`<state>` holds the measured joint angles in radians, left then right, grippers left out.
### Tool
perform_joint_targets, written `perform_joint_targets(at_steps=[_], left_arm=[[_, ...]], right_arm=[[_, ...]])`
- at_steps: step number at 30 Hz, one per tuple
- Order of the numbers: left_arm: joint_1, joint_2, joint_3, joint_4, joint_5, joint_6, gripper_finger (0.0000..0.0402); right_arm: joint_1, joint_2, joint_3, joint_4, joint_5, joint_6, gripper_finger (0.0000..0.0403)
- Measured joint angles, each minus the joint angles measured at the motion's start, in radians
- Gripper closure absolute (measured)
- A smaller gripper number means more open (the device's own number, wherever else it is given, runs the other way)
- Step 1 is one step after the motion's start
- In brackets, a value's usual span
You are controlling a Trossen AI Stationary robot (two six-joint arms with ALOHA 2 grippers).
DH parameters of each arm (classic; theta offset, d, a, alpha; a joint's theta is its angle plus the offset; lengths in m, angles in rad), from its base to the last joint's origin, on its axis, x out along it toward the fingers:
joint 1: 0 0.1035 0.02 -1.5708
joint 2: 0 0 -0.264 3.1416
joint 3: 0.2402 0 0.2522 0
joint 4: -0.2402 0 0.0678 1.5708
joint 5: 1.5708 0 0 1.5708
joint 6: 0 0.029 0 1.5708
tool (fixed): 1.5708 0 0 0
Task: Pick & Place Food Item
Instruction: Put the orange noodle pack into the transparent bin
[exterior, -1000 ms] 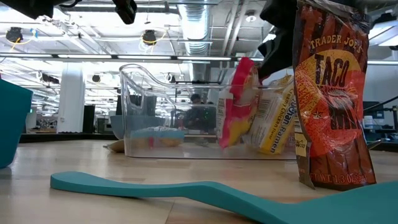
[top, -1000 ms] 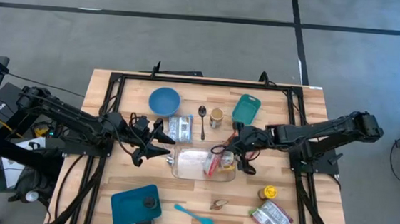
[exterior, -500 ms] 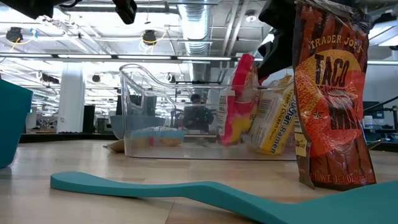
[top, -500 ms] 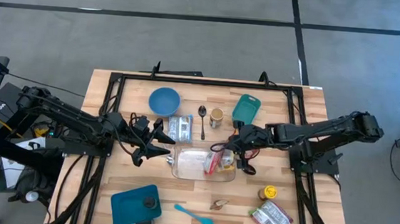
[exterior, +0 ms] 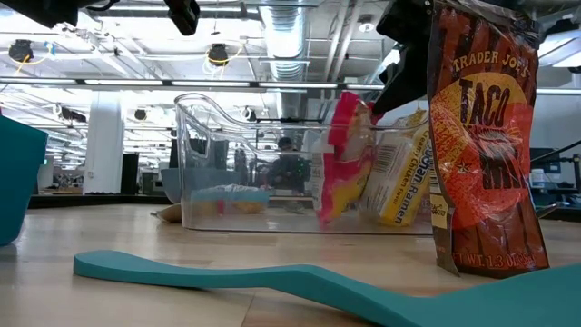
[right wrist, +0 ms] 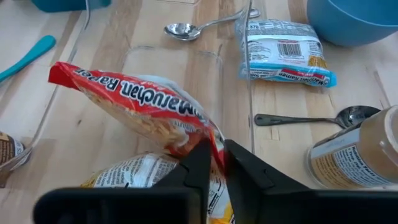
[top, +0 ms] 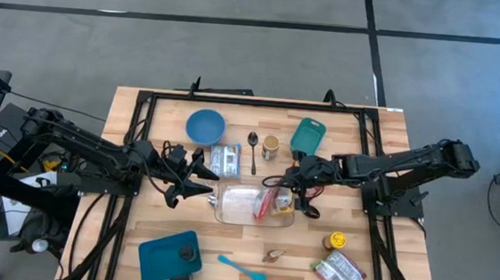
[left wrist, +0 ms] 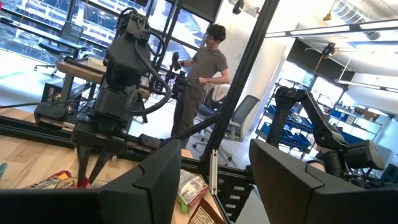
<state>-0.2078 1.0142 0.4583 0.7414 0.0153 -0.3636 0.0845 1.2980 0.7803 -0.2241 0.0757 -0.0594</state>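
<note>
A clear plastic container [top: 236,206] stands mid-table. A red ramen packet [right wrist: 137,106] stands tilted inside its right end [exterior: 345,159], beside a yellow-and-white ramen packet [exterior: 399,177] that leans in the same end. My right gripper [right wrist: 219,163] comes in from the table's right, slanting down over the container's right end [top: 284,189], and is shut on the red packet. My left gripper [top: 195,179] hovers open just left of the container, holding nothing; its two fingers stand apart in the left wrist view [left wrist: 214,180]. My right gripper pinches the red packet's upper corner [right wrist: 214,144] between its two fingers, at the sealed edge. The fingers come from the table's right, slanting down. The packet hangs tilted below them inside the container, its lower end low near the container's floor [exterior: 320,213].
Behind the container lie a blue-edged noodle packet [top: 224,160], a spoon [top: 253,149], a small can [top: 270,146], a blue bowl [top: 205,126] and a teal tub [top: 307,136]. Near the front edge are a teal plate [top: 169,257], a teal spatula [top: 242,269], a taco bag [top: 339,274] and a yellow-lidded jar [top: 338,242].
The red packet has tipped and sunk a little inside the container: its top leans more toward the table's left and its lower end sits lower. My right gripper has stayed over the container's right end.
</note>
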Motion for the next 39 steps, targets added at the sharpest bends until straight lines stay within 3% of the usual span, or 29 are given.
perform_joint_targets(at_steps=[23,32,39], left_arm=[[0.000,0.000,0.000,0.000,0.000,0.000,0.0216],[0.000,0.000,0.000,0.000,0.000,0.000,0.0216],[0.000,0.000,0.000,0.000,0.000,0.000,0.0216]], right_arm=[[-0.001,-0.003,0.004,-0.045,0.003,0.000,0.0347],[-0.001,-0.003,0.109,-0.233,0.004,0.088,0.0347],[0.026,-0.003,0.181,-0.233,0.004,0.201,0.0352]])
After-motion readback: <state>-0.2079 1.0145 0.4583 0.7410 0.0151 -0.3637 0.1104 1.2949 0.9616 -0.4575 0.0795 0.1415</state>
